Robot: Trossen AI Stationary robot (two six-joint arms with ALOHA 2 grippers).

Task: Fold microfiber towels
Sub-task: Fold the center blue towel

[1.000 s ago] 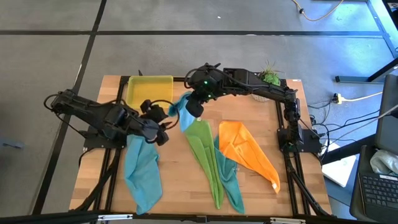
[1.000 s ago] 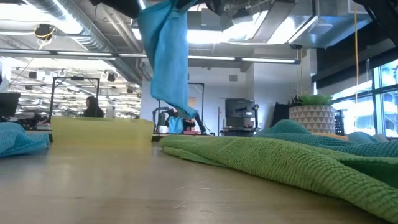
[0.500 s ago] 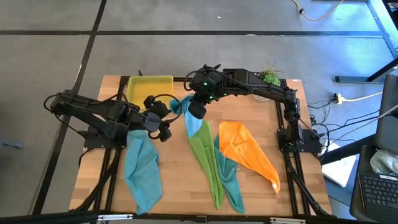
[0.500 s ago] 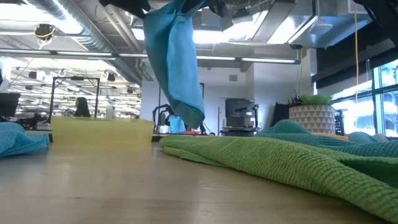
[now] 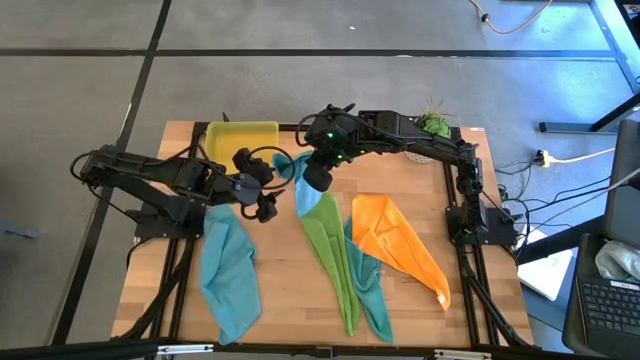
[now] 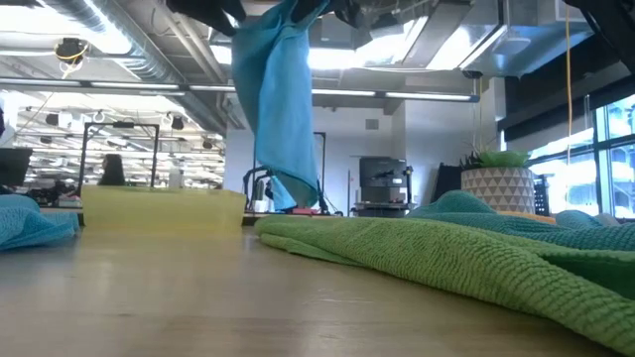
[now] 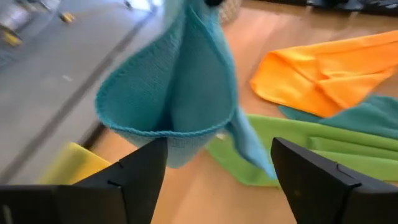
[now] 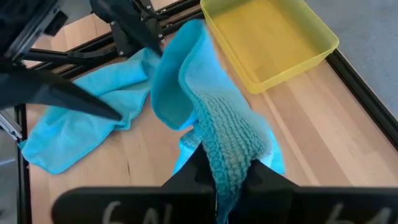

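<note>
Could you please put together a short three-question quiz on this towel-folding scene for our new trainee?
1. True or false: the right claw is shut on the hanging light blue towel.
2. Which towel lies flat nearest the left arm's base? A) orange towel B) lime green towel C) second light blue towel
3. Fill in: the left claw is ____, with the hanging towel's lower fold just ahead of its fingers.

Key
1. True.
2. C.
3. open.
</note>
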